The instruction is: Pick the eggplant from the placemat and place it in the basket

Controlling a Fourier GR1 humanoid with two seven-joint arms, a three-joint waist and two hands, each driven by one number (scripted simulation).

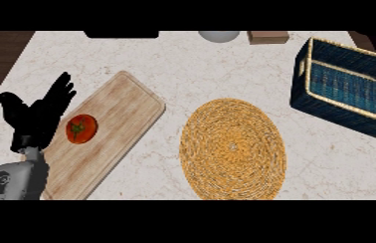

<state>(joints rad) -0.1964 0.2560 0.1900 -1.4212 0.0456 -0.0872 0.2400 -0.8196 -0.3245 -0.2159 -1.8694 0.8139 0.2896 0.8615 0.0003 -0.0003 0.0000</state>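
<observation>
- Woven straw placemat (232, 148) lies bare; no eggplant shows on it or anywhere in view, so its location cannot be told.
- Dark blue basket (334, 85) sits at right, interior partly visible.
- Left hand (38, 112) rests open, fingers up, holding nothing, beside cutting board (110, 132) with tomato (81, 128).
- Right hand not visible.
- Judgement: step unclear; possibly already placed. Next: confirm basket contents.

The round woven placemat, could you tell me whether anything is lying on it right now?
No, the placemat shows only its bare woven surface, with no eggplant or anything else on it.
</observation>
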